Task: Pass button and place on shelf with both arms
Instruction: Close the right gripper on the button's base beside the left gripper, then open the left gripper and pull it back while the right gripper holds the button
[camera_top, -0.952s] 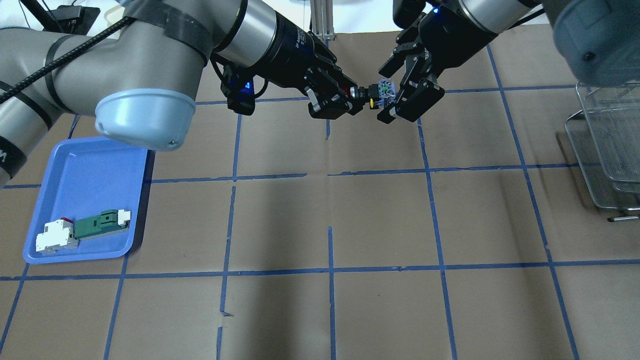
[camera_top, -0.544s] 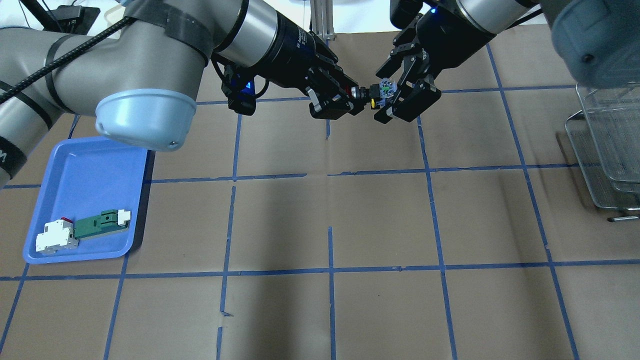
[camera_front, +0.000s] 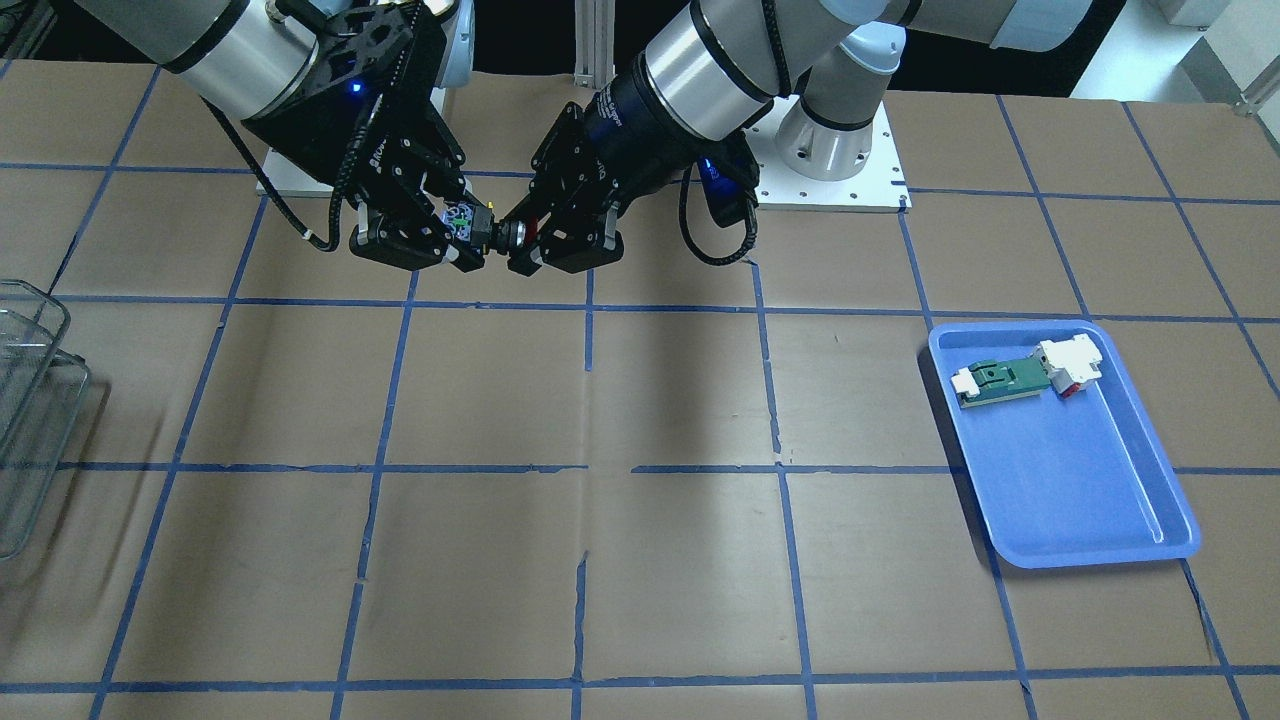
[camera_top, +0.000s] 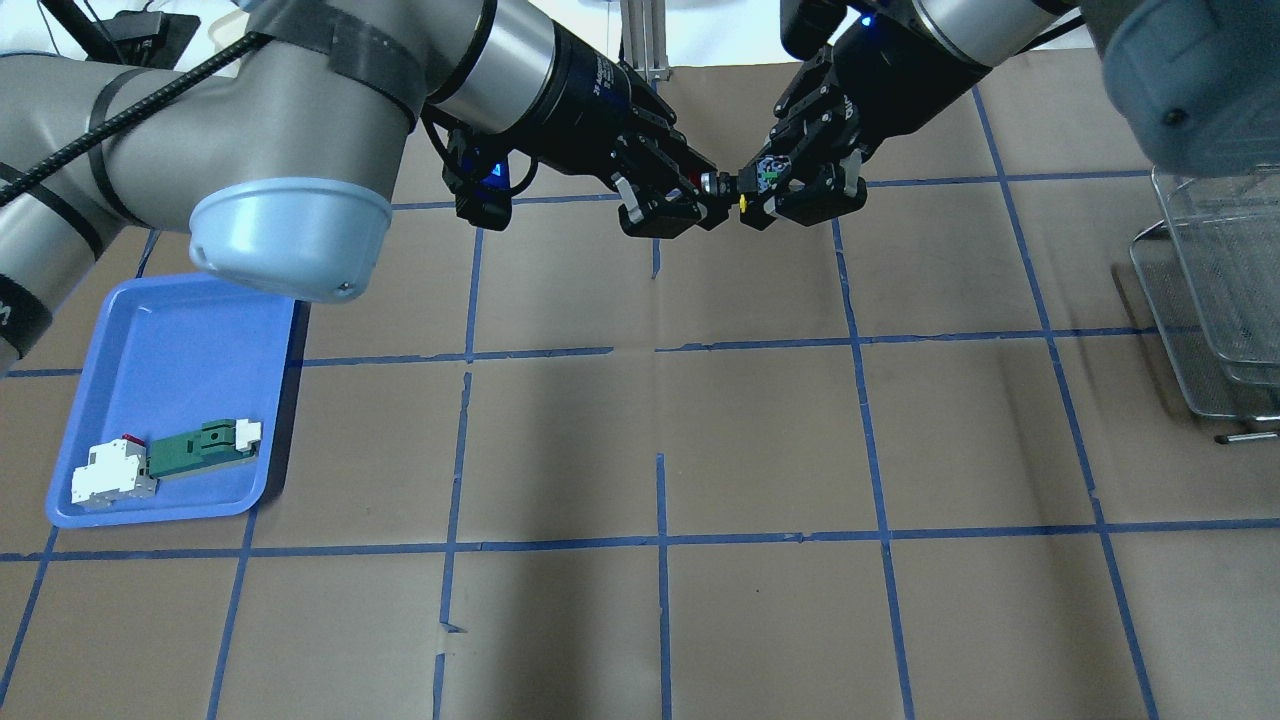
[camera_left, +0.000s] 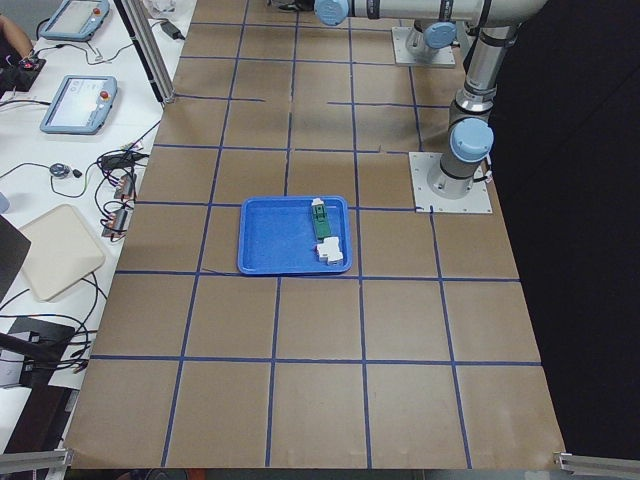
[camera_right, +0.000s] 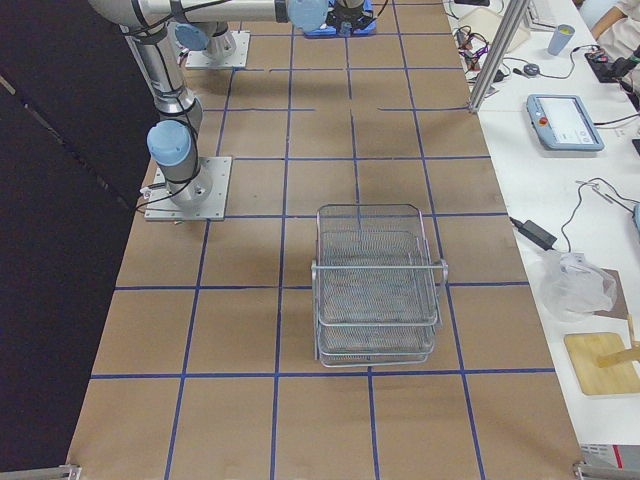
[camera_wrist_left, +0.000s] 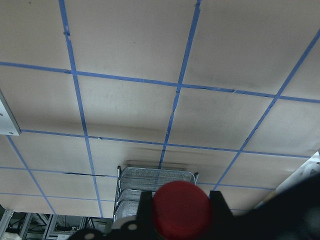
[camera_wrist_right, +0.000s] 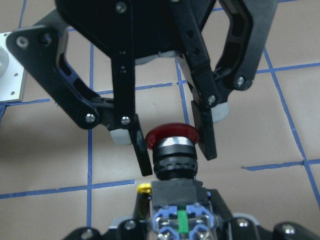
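Tabletop: brown paper-covered tabletop (camera_top: 760, 430), marked into squares with blue tape.

Button: small push-button with a red mushroom cap, black collar and blue-and-white block (camera_top: 742, 184) (camera_front: 487, 232) (camera_wrist_right: 172, 150). It is held in the air over the far centre of the tabletop in the overhead view, between the two grippers. It lies roughly level, with the cap to the left and the block to the right.

Left gripper: black two-finger left gripper (camera_top: 700, 192) (camera_front: 522, 238) (camera_wrist_right: 172, 137). Its jaws are narrow and holding the button by the red cap. The right wrist view shows one finger against each side of the cap. The left wrist view shows the cap (camera_wrist_left: 181, 207) seated between them.

Right gripper: black two-finger right gripper (camera_top: 772, 186) (camera_front: 455, 230). Its jaws are narrow about the blue-and-white block and appear to be holding it. The button is thus gripped at both ends.

Shelf: silver wire-mesh tiered shelf (camera_top: 1215, 290) (camera_right: 375, 285) (camera_front: 30, 400). It stands at the right edge of the tabletop, well apart from the button.

Tray: blue plastic tray (camera_top: 170, 350) (camera_front: 1080, 480) (camera_left: 275, 235), at the near left.

Tray contents: a green-and-white flat part (camera_top: 200, 448) (camera_front: 1000, 380) and a white block (camera_top: 112, 475) (camera_front: 1070, 362). They lie end to end, touching, at the tray's near end in the overhead view.
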